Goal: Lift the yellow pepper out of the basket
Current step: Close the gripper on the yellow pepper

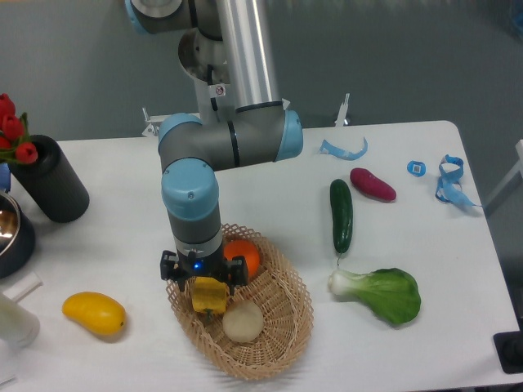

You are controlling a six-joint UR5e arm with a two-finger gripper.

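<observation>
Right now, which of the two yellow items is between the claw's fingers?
The yellow pepper, blocky, over the basket with the claw closed around it. The other, a smooth oval mango, lies untouched on the table left of the basket.

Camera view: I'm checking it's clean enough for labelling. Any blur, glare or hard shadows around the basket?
Fixed camera: sharp throughout, no motion blur; light is soft and even, shadows faint. The yellow pepper in the hand and the basket weave read clearly. Mild sheen on the arm's metal tube; a blue LED glows above the hand.
</observation>
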